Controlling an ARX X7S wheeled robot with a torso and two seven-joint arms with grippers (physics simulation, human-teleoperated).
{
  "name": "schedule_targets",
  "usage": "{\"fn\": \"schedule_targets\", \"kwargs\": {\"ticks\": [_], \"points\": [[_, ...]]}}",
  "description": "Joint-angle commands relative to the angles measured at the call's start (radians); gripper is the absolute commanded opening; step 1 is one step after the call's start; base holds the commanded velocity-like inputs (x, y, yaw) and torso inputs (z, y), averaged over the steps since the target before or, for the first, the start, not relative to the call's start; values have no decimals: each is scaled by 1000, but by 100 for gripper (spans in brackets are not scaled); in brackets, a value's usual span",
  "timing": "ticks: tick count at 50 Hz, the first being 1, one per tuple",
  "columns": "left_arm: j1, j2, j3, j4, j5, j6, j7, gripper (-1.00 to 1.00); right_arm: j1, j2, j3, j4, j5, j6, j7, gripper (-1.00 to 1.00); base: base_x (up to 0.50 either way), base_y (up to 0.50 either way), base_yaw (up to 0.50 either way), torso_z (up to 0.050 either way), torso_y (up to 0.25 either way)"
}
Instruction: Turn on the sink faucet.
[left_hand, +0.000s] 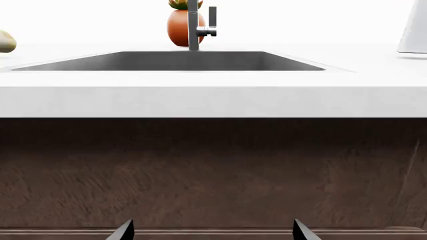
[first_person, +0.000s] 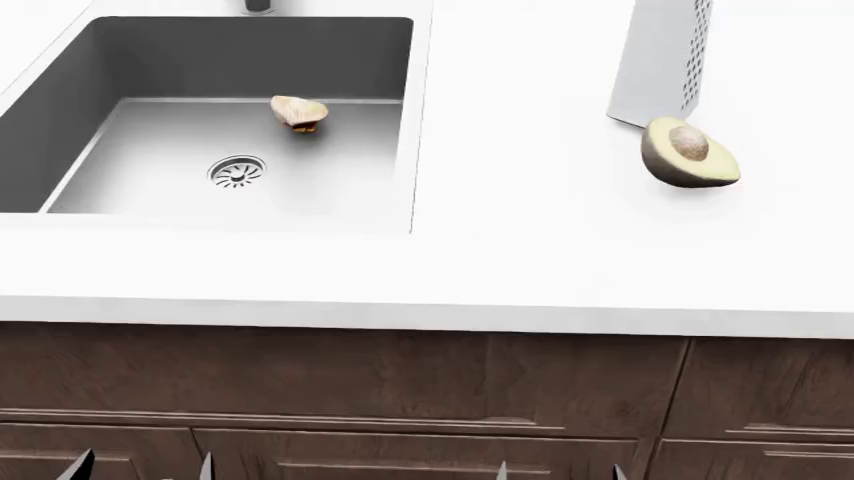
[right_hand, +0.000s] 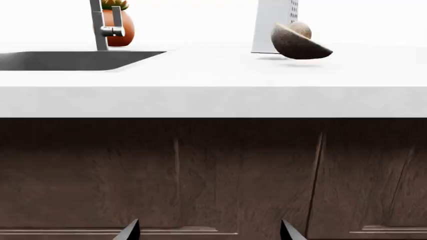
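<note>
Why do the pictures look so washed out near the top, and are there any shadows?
Both wrist views blow out to plain white behind the sink faucet. In the head view lighting is flat: the avocado half casts hardly any shadow on the countertop, and the sink walls show dark.

The sink (left_hand: 180, 62) is seen set into a white counter (left_hand: 213, 97), with the faucet (left_hand: 194, 30) standing upright at its far edge, its lever raised. An orange pot (left_hand: 180, 27) is placed behind it. Dark wooden cabinet fronts (left_hand: 213, 170) are shown below, and two spread fingertips (left_hand: 123, 231) of the left gripper (left_hand: 213, 231) are visible.
</note>
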Motion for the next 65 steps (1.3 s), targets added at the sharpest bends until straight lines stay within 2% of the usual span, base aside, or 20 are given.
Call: {"fn": "schedule_targets", "kwargs": {"ticks": [1,16,33,41,51,55,57,60,65], "points": [[7,-17,16,14,-25,-8,-11,100,-7,16,-19,0,20,-4,15,100,0,0,0,0,0],[10,-54,49,23,-91,-22,-55,100,0,53,-62,1,65,15,52,100,0,13,0,0,0],[-8,-69,82,6,-103,-26,-97,100,-8,76,-78,-5,96,21,88,100,0,484,0,0,0],[5,-84,75,31,-150,-36,-94,100,-9,84,-85,-6,109,23,101,100,0,319,0,0,0],[2,-100,108,22,-137,-58,-108,100,-8,91,-90,-7,132,21,111,100,0,274,0,0,0],[-1,-97,103,19,-161,-30,-107,100,-13,93,-91,-11,149,19,115,100,0,0,0,0,0],[-1,-95,115,0,-113,12,-138,100,-15,97,-95,-18,145,20,120,100,0,0,0,0,0],[30,-111,122,31,-163,61,-83,100,-14,100,-99,-23,152,25,122,100,0,0,0,0,0],[36,-118,131,45,-195,47,-68,100,-14,105,-105,-19,157,21,127,100,0,0,0,49,0]]}}
